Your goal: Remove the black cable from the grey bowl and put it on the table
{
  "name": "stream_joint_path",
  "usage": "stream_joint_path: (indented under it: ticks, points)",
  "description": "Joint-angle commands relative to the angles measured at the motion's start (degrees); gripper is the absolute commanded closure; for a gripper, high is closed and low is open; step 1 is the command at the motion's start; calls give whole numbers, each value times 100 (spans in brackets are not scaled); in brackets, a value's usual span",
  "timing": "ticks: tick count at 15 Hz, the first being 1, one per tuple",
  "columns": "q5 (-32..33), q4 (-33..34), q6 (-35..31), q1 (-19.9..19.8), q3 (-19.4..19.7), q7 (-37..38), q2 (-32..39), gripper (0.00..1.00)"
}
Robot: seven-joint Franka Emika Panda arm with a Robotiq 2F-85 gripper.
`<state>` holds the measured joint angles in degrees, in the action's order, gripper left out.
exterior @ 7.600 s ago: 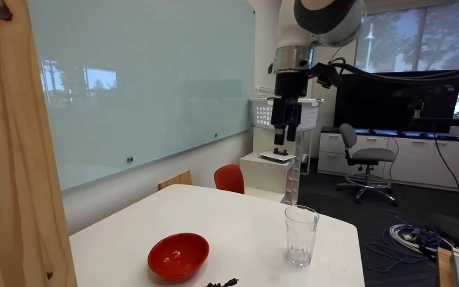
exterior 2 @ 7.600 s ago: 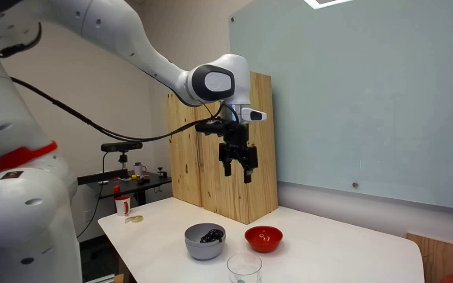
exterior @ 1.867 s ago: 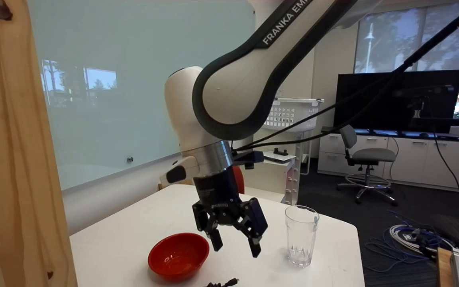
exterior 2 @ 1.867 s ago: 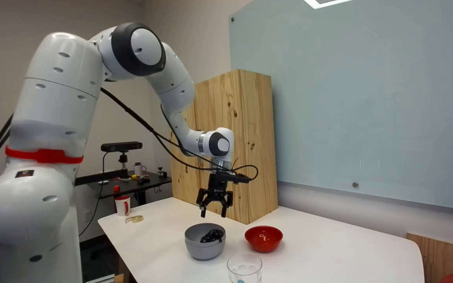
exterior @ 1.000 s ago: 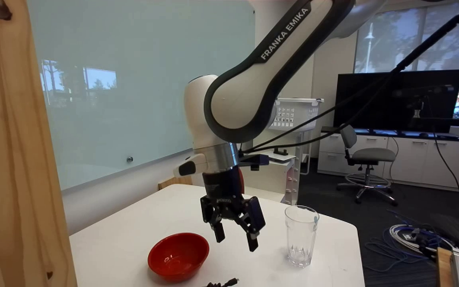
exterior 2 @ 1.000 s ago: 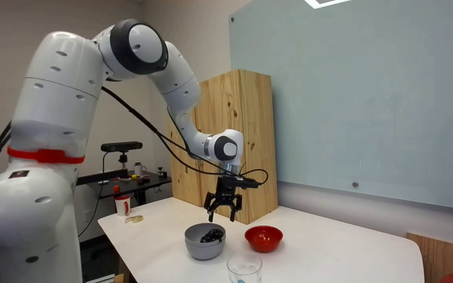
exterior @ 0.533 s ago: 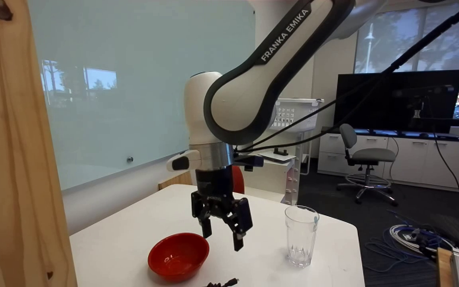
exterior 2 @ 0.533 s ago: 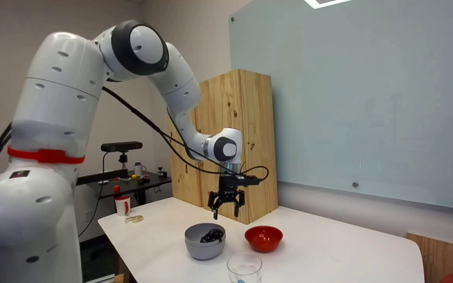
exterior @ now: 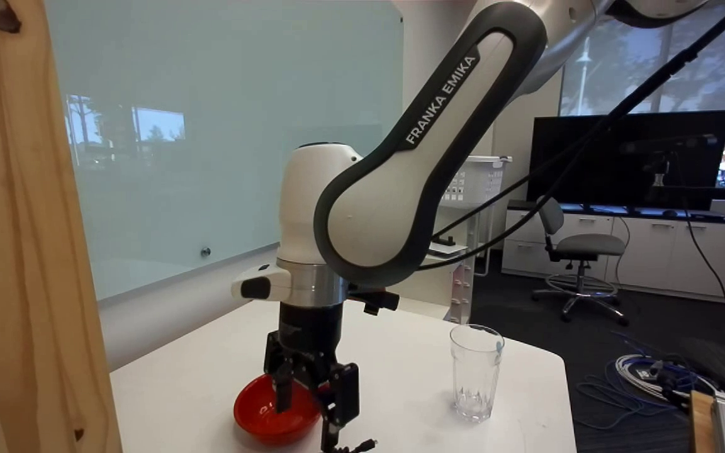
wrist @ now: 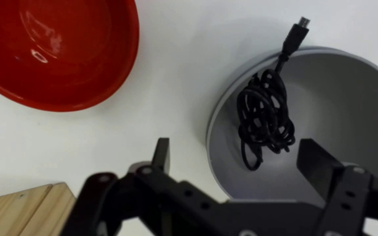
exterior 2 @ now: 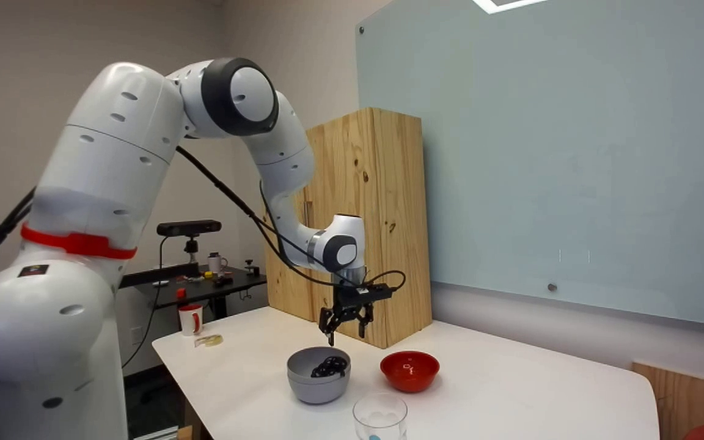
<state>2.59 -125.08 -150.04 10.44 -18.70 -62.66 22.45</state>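
Clearly, no grasp has yet been made. In an exterior view, near the left corner of the white table (exterior 2: 523, 391), a red-handled white mug (exterior 2: 190, 321) is seen. Further right, in from the far edge, the grey bowl (exterior 2: 318, 391) is set, and in it the coiled black cable (wrist: 264, 114) is heaped against one wall, its plug (wrist: 295, 37) laid over the rim. Above the bowl's far side the gripper (exterior 2: 346, 337) is held, its fingers spread wide with nothing between them. In the wrist view, one fingertip (wrist: 161, 147) is seen outside the rim and the other over the bowl's interior; were they lowered so, the rim would probably be pinched. A shift away from the table's far edge is called for, with both fingers brought inside the wall, astride the coil, before the descent. The whole bundle should be taken, not a single loop, and lifted straight up, since the bowl could otherwise be dragged. On the right, the drinking glass (exterior 2: 380, 415) and, nearer the far edge, the red bowl (exterior 2: 410, 374) should be avoided; toward the right corner the cable could be laid.
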Motion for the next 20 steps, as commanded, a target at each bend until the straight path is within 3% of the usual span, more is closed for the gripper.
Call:
stream_joint_path:
  ticks: [1, 5, 9, 12, 20]
  points:
    - [-329, 73, 216, -219, -285, -141, 104, 0]
    - [-598, 23, 536, -386, -472, -448, 35, 0]
    - [-1086, -99, 374, -780, -819, -1659, 45, 0]
    - [-1344, -195, 415, -881, -875, -2171, 34, 0]
    - [-1930, -562, 912, -872, -818, -2588, -220, 0]
